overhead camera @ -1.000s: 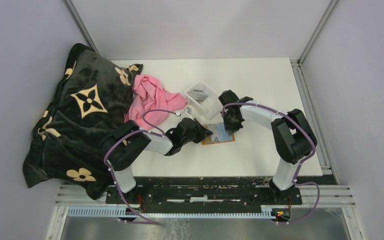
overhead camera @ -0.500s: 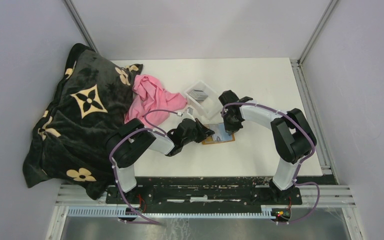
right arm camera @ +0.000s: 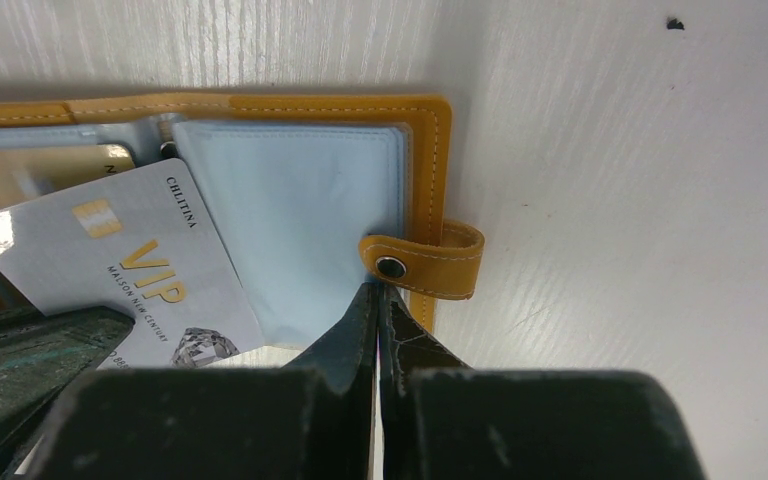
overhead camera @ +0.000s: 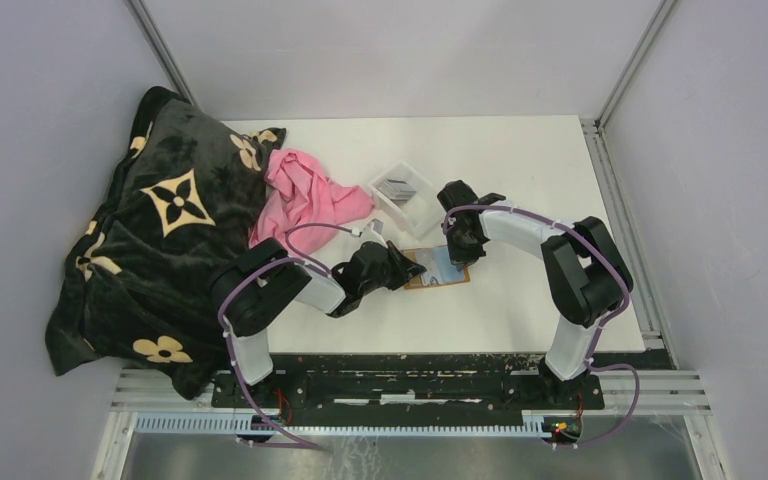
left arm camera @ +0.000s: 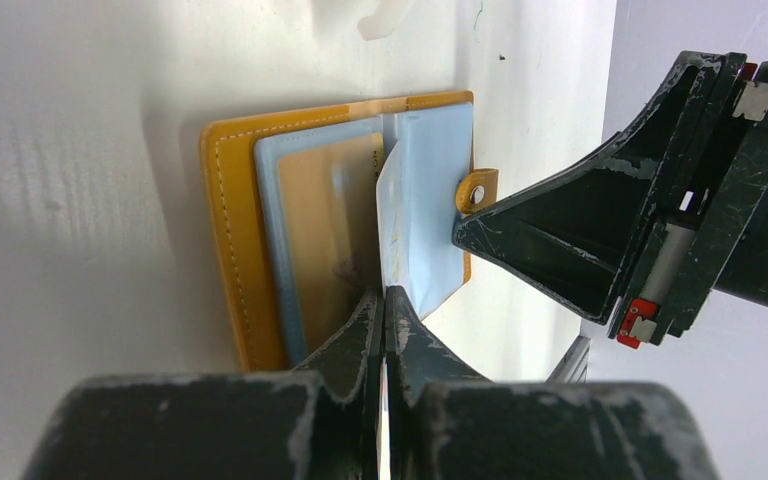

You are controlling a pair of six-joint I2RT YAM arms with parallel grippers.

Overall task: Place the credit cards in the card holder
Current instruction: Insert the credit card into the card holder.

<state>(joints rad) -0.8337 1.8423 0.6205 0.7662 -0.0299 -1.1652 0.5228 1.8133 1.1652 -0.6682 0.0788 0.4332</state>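
Grey card (left arm camera: 400,240), on edge, points lengthwise at the card holder (left arm camera: 225,220).

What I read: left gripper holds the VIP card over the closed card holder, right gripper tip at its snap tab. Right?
Not closed: the card holder lies open, pocket panels showing, per the left wrist view. Rest stands: left gripper shut on the VIP card, right gripper tip at the snap tab.

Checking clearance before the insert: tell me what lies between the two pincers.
The grey VIP card, gripped by the left pincer, and under it the blue pocket page of the card holder. The right wrist view shows it.
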